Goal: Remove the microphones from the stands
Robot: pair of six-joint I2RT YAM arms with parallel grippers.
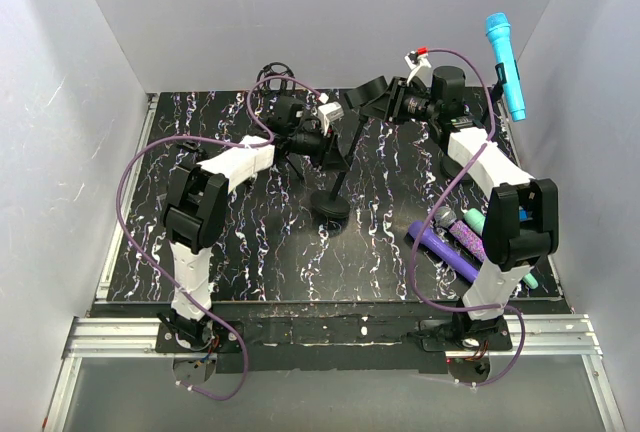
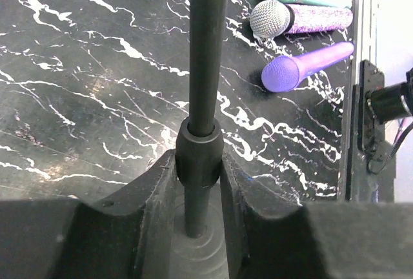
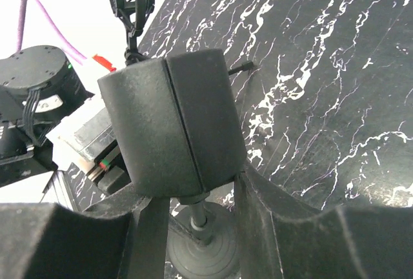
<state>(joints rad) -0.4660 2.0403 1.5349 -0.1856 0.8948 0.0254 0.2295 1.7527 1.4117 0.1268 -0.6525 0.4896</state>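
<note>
Right fingers (image 3: pixel 264 227) closed against lower end of black cylinder (image 3: pixel 174 124) atop stand pole (image 2: pixel 206 53); judged microphone, though clip possible. Left fingers (image 2: pixel 155 195) clamped pole collar (image 2: pixel 200 153) lower down, above round base (image 1: pixel 330 207). Cylinder's long axis lay across tilted pole; pull looked due up along pole, right arm nearest. Joint between cylinder and pole hidden. Blue microphone (image 1: pixel 505 67) stood by right wall, support unseen. Three loose microphones (image 1: pixel 455 242) lay on table (image 1: pixel 250 252).
</note>
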